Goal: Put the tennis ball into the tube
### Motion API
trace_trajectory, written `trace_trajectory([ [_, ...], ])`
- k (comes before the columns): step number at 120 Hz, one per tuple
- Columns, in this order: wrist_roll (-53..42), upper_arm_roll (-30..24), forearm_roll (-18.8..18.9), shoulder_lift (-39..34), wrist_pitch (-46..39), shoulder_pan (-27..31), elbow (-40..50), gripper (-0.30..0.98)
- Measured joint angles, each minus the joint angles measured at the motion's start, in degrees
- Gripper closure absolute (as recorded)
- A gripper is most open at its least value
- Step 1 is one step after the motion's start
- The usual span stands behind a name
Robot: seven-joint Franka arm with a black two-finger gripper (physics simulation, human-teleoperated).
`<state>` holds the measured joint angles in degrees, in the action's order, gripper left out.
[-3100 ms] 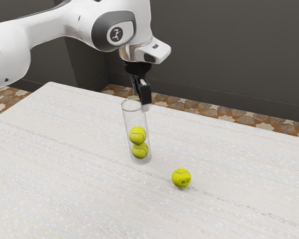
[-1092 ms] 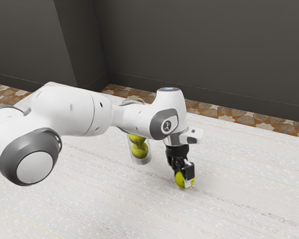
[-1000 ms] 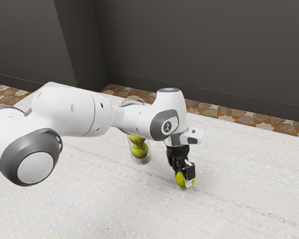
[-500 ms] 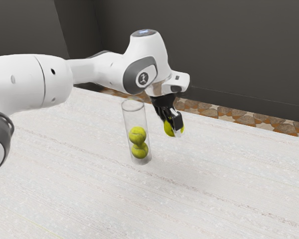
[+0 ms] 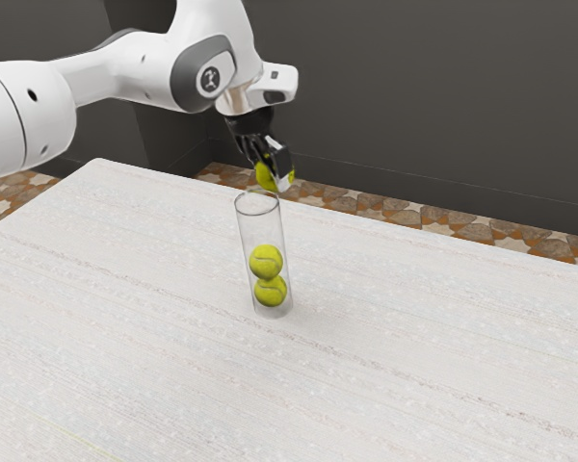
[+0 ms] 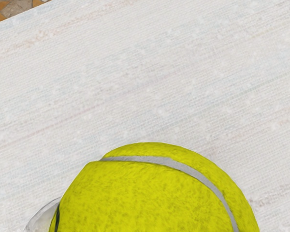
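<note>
Pinching the tennis ball [image 5: 262, 177] in the gripper [image 5: 274, 176], with fingers [image 5: 282, 166] parted by roughly the ball's width, on opposite sides of it. Right by the hand in the wrist view, with a pale seam curving across yellow felt. Held up off the table, outside the tube [image 5: 249, 236], just above its open mouth and slightly toward the exterior view's right. Can't tell if lined up with the opening. Lower down, inside the clear upright tube: upper ball [image 5: 266, 262] stacked on lower ball [image 5: 271, 293], with open space above. Beneath the tube, pale streaky table [image 5: 414, 327]. Beyond the table edge, brown-and-cream patterned floor [image 5: 366, 209]. Farthest back, plain dark grey wall [image 5: 424, 106].
</note>
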<state>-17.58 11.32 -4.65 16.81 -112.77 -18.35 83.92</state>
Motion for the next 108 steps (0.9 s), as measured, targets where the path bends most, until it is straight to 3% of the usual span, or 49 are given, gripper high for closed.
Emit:
trace_trajectory([
  [45,-0.36,0.13,0.03,1.23,1.78,3.20,-0.25,0.44],
  [76,-1.10,0.44,-0.68,1.48,2.33,3.32,-0.28,0.16],
  [108,-3.29,-2.71,-0.84,-2.95,7.65,2.16,-0.09,0.05],
])
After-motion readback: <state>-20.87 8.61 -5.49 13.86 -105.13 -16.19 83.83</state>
